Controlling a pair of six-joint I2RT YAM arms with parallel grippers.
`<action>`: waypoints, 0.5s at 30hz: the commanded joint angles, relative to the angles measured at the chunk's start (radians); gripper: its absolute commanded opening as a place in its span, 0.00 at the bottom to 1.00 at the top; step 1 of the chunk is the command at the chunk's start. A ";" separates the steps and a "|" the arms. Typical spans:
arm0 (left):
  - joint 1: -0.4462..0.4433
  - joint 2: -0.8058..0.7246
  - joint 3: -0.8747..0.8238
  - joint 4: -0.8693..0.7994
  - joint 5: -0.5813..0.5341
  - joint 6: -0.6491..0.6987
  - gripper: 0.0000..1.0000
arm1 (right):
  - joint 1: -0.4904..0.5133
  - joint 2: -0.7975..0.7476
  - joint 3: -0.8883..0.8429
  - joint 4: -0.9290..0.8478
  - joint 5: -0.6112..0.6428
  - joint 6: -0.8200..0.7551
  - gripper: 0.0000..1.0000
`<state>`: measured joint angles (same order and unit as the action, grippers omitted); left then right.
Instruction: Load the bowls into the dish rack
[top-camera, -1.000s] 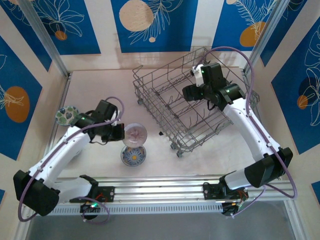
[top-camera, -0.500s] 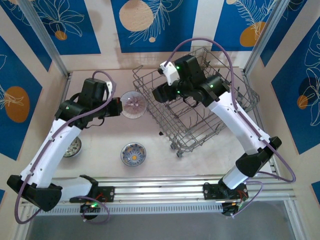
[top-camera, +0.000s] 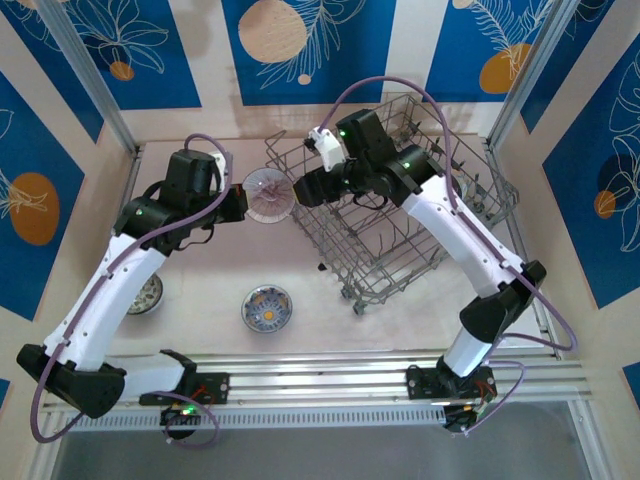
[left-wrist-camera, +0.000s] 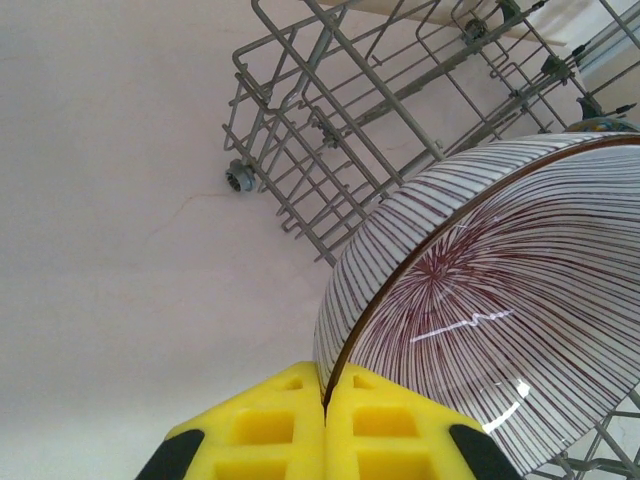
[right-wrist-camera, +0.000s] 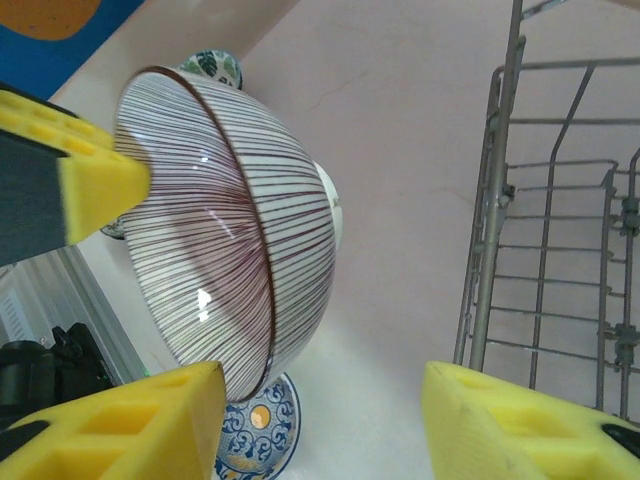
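Note:
A white bowl with dark red stripes (top-camera: 268, 194) hangs tilted on its side in the air just left of the grey wire dish rack (top-camera: 400, 215). My left gripper (top-camera: 241, 204) is shut on its rim; the yellow pads (left-wrist-camera: 290, 420) pinch the edge of the striped bowl (left-wrist-camera: 480, 320). My right gripper (top-camera: 300, 187) reaches in from the rack side and stands open, its jaws (right-wrist-camera: 320, 410) wide apart, with the lower edge of the striped bowl (right-wrist-camera: 220, 240) close to one pad (right-wrist-camera: 150, 425). A blue and orange bowl (top-camera: 267, 308) sits on the table.
A green patterned bowl (top-camera: 150, 294) lies on the table at the left, partly under my left arm. The rack's left side stands just right of the held bowl. Metal rails (top-camera: 320, 378) run along the table's near edge.
My left arm has lifted the striped bowl off the table and carried it back toward the rack's left side. My right arm has swung left out of the rack toward the bowl, jaws narrowing.

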<state>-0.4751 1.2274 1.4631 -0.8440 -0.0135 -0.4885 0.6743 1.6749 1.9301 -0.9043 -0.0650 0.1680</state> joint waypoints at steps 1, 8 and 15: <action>-0.021 -0.023 0.038 0.081 -0.031 -0.018 0.00 | 0.005 0.022 0.040 0.000 -0.032 0.036 0.50; -0.043 -0.028 0.028 0.098 -0.058 -0.033 0.00 | 0.007 0.035 0.028 0.016 0.009 0.064 0.39; -0.070 -0.026 0.007 0.116 -0.070 -0.062 0.00 | 0.023 0.038 0.023 0.028 0.076 0.068 0.24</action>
<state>-0.5278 1.2274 1.4631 -0.8009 -0.0731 -0.5224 0.6880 1.7096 1.9308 -0.8829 -0.0299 0.2321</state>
